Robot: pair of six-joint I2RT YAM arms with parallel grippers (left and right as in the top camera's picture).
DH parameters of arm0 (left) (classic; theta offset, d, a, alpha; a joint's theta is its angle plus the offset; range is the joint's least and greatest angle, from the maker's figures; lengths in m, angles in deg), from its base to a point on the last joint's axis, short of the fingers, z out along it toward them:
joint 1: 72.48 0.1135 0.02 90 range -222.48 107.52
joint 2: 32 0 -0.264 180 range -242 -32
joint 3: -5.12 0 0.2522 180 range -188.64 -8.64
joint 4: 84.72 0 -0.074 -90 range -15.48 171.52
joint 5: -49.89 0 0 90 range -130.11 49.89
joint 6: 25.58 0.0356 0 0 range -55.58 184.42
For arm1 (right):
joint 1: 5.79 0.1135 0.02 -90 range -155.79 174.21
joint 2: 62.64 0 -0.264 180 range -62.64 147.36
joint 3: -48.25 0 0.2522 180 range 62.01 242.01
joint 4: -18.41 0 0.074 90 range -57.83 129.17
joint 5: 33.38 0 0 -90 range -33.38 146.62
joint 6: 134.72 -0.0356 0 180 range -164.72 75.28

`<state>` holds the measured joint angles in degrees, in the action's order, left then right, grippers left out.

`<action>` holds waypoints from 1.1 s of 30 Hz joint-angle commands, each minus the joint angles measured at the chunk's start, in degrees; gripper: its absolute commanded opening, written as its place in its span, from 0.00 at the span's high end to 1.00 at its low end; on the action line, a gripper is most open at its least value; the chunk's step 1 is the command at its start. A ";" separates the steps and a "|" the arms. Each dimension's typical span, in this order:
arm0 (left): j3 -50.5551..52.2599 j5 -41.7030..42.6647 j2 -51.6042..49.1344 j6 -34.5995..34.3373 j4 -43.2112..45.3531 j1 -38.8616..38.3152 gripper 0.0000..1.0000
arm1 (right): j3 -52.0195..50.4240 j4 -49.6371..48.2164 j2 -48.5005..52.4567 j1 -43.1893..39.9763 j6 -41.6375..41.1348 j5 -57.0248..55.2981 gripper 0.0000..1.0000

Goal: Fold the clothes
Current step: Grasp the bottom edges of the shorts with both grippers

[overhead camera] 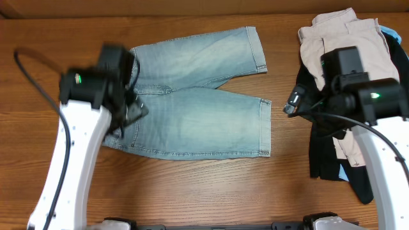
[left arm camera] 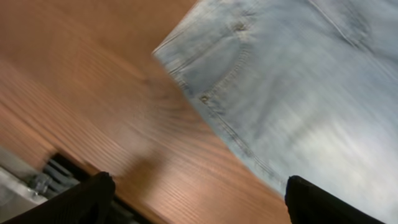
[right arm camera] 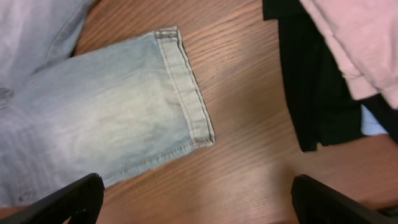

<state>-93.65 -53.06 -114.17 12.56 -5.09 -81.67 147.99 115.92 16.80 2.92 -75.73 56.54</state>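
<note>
The light-blue denim shorts [overhead camera: 198,102] lie flat on the wooden table, waistband at the left, both legs pointing right. My left gripper [overhead camera: 131,112] hovers over the waistband's lower left corner; in the left wrist view its fingers [left arm camera: 199,202] are wide open and empty over bare wood beside the waistband corner [left arm camera: 205,68]. My right gripper [overhead camera: 293,105] hovers just right of the lower leg hem; in the right wrist view its fingers [right arm camera: 199,202] are wide open and empty, with the leg hem [right arm camera: 186,87] ahead of them.
A pile of other garments lies at the right: beige [overhead camera: 345,41] on top, black [overhead camera: 326,150] below, a bit of bright blue [overhead camera: 345,172]. The black and beige cloth also shows in the right wrist view [right arm camera: 317,93]. The table's front edge runs well away from the left gripper [left arm camera: 56,174].
</note>
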 commanded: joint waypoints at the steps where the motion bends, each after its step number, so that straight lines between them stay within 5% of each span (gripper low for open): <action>1: 13.18 -4.22 8.79 -16.55 6.08 2.12 0.08 | -6.03 -4.61 0.13 0.28 1.22 3.26 0.00; 11: 36.61 -3.08 9.62 -16.92 27.98 15.10 0.16 | -16.00 -13.35 1.62 0.35 6.19 9.75 0.03; 22: 39.17 3.41 -3.32 -7.28 47.76 19.34 0.20 | -18.43 -16.92 1.70 0.35 7.02 9.64 0.07; 33: 39.17 9.62 -10.78 -6.91 54.86 19.34 0.50 | -18.67 -17.35 1.70 0.35 5.68 9.64 0.15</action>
<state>-54.75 -45.26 -124.42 4.70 50.25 -62.59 129.80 98.41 18.64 2.95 -68.93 65.85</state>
